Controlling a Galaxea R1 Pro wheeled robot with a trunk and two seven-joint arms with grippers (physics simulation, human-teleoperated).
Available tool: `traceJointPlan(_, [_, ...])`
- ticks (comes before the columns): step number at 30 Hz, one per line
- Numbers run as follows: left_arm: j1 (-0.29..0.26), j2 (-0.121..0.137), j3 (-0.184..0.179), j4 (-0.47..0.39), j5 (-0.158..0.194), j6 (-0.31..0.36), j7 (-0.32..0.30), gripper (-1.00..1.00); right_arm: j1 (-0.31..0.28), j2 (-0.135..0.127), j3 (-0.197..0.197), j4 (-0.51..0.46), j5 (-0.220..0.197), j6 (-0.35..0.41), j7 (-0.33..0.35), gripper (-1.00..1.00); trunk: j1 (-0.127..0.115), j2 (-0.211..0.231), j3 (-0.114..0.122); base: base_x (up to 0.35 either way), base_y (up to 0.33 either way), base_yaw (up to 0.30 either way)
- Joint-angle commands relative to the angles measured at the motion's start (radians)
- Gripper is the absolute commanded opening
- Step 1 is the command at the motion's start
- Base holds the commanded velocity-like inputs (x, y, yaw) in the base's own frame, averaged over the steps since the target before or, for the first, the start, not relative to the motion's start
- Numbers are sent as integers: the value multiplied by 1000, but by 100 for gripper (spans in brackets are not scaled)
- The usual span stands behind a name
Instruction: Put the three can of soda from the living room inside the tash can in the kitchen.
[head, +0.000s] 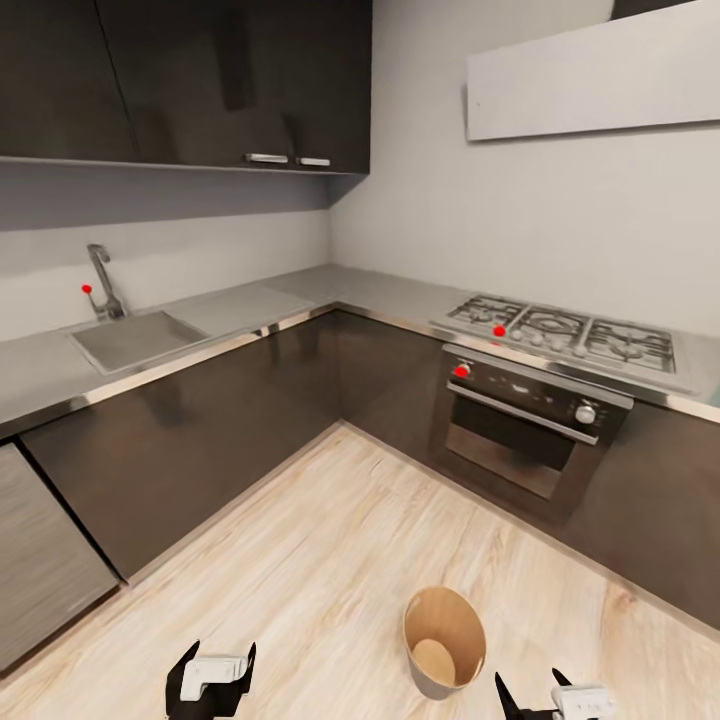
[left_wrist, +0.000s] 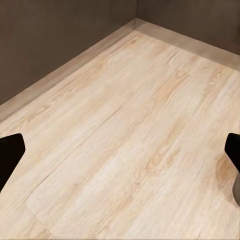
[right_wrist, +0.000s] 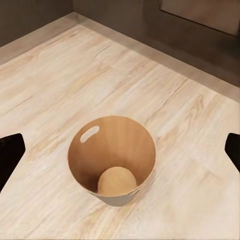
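Right end effector (head: 540, 703) hangs with fingers spread wide and nothing between them; the bin (head: 444, 640) stands upright on the floor (head: 330, 560) just ahead and slightly inboard, mouth open and empty. Left end effector (head: 212, 680), also wide and empty, sits farther off. The right arm is nearer

Kitchen corner w/ dark cabinets, grey counter (head: 250, 300), sink (head: 130, 340) + tap (head: 100, 280) at left, gas hob (head: 565, 335) over oven (head: 525, 430) at right. Tash can (head: 444, 640) upright on light wood floor (head: 330, 560), coppery inside, nothing in it, between left gripper (head: 213, 668) and right gripper (head: 540, 695). Both grippers at bottom edge, fingers apart, holding nothing.
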Motion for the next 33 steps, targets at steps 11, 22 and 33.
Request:
traceJointPlan(11, [0,0,0,0,0,0,-4,100,0,0,-3,1,-1,5,-1,100,0,0,0,178,0,0])
traceJointPlan(22, [0,0,0,0,-1,0,-5,100,-29,-7,-7,17,-3,90,-2,100,0,0,0,13,0,0])
traceJointPlan(33, [0,0,0,0,-1,0,-5,100,-517,-19,3,31,1,913,-3,100,0,0,0,0,0,0])
